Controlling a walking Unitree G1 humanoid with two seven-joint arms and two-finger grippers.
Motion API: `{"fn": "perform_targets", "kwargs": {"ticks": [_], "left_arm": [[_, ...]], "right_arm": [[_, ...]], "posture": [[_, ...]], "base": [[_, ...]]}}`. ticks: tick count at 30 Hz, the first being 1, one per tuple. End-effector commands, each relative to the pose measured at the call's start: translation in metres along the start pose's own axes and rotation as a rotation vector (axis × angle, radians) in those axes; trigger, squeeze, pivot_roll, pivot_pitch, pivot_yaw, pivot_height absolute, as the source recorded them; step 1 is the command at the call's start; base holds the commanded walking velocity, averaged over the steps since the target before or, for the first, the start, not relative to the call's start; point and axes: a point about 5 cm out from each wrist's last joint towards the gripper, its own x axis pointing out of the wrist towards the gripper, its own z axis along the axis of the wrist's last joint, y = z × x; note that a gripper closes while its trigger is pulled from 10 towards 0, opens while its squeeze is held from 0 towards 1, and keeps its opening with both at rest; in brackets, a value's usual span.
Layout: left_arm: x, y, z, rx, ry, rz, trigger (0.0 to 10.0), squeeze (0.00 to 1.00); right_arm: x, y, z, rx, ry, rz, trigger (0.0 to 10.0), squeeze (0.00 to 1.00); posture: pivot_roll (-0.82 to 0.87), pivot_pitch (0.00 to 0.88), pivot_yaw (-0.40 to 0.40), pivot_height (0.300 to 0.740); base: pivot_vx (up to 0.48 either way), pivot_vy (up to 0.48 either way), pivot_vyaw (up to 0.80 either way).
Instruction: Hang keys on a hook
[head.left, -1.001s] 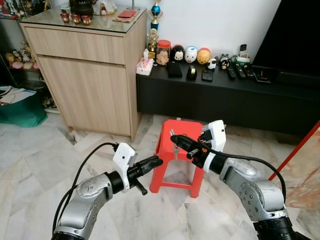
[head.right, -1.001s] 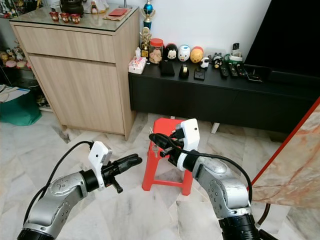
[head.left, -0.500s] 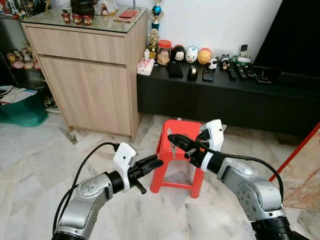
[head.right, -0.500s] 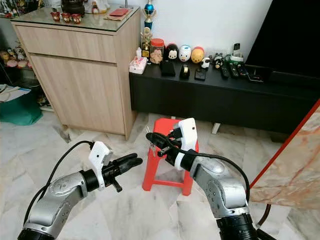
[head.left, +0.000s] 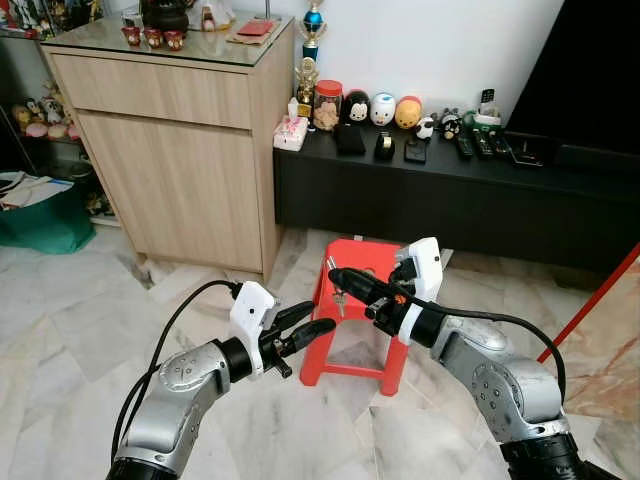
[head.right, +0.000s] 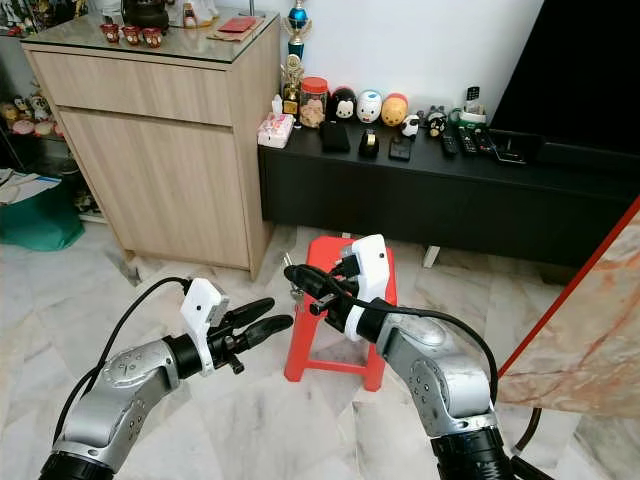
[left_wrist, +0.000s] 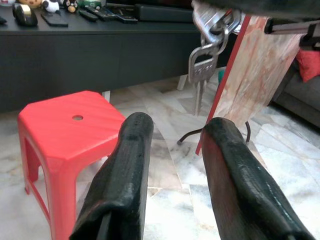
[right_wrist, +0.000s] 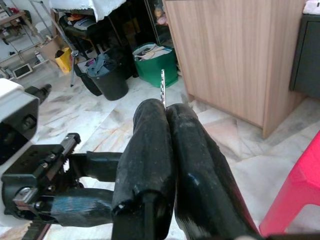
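Left end effector is held out nearest, over the marble floor, fingers parted and empty. Just right of it and slightly farther, the right end effector is clamped on one of the keys, the others hanging down from its tips in front of the red stool. Farther off, a black bench is seen along the wall, a wooden cabinet to its left.

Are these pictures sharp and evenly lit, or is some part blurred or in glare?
Eye views: sharp, even daylight, soft glare on the marble floor. Left wrist view: the keys are crisp, the near fingers slightly soft. Right wrist view: fingers dark and close, the cabinet brightly lit.
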Motion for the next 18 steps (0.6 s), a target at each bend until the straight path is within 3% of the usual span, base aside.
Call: {"fn": "perform_targets", "kwargs": {"ticks": [1, 18], "left_arm": [[0.003, 0.001, 0.006, 0.010, -0.018, 0.000, 10.0, 0.00], [0.011, -0.005, 0.011, 0.009, -0.041, -0.050, 10.0, 0.00]], "right_arm": [[0.000, 0.005, 0.010, -0.021, -0.025, 0.026, 10.0, 0.00], [0.000, 0.016, 0.012, -0.014, -0.023, 0.095, 10.0, 0.00]], "posture": [[-0.01, 0.000, -0.101, 0.740], [-0.01, 0.000, -0.102, 0.740]], "base": [[0.000, 0.000, 0.00], [0.000, 0.000, 0.00]]}}
